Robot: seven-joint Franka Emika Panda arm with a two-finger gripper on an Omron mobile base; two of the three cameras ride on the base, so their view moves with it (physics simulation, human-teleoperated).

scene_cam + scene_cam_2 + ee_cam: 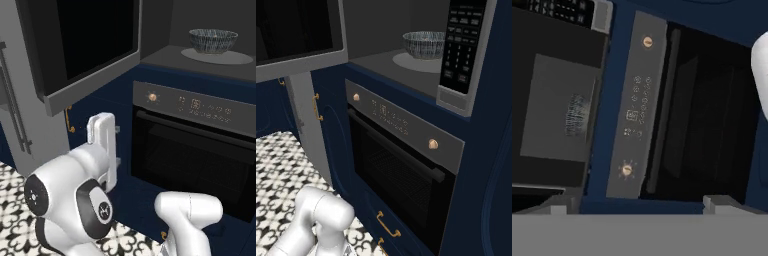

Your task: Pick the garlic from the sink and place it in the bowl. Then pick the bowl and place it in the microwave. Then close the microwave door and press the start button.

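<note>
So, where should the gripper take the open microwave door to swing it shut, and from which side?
Judging by its pose, it is better pushed than pinched: the microwave door stands swung out to the left, hinged on that side. Its free edge, the grey frame farthest from the cavity where the bowl sits, gives most leverage. Come from the outer face, left of the oven, pressing toward the cavity.

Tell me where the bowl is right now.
The bowl sits on the round plate inside the open microwave, above the oven; it shows upper right in both base views.

Glossy white arm (80, 200), seemingly dark-jointed
</note>
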